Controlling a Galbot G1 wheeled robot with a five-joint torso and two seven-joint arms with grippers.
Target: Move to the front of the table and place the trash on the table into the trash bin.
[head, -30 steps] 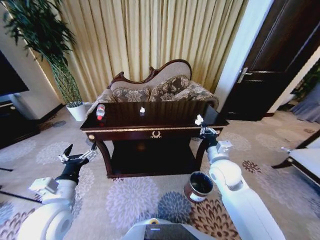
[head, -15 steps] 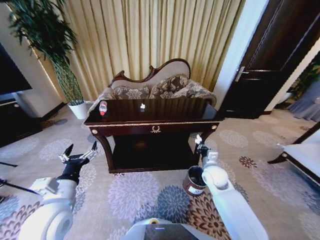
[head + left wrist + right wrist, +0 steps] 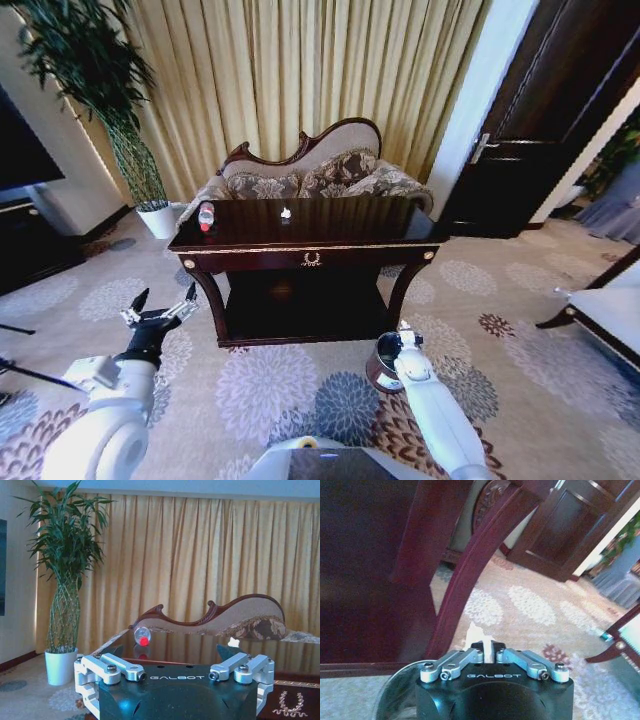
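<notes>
Landmark: the table (image 3: 310,258).

Right gripper (image 3: 404,328) low, in front of the table's right front leg and directly over the trash bin (image 3: 378,366). Right wrist view: right gripper (image 3: 487,646) has its fingers pinched together on a white paper wad (image 3: 472,631), with the bin's rim (image 3: 395,685) curving just beneath the wrist housing. The bin is a small, round, dark bucket with a white label patch on its side, standing on the patterned carpet (image 3: 270,390) just outside the table's right front leg.

Left gripper (image 3: 160,308) hangs in the air off the table's left front corner, fingers spread wide, nothing between them. Left wrist view confirms: left gripper (image 3: 176,672) with both fingers splayed.

Table: long, dark, glossy top, gold trim along the front edge, gold emblem (image 3: 312,259) on the drawer, curved legs, low shelf beneath.

On top, near the left end: clear bottle (image 3: 205,217) with red cap and red label, lying on its side, cap toward the robot in the left wrist view (image 3: 142,636). Nearer the middle and toward the back edge: a second small white wad (image 3: 285,212).

Open carpet in front of the table and to both sides. Sofa (image 3: 320,175) sits directly behind the table, against the curtains (image 3: 300,70). Potted plant (image 3: 120,120) stands off the table's far left corner, and a dark door (image 3: 540,120) off its far right.
</notes>
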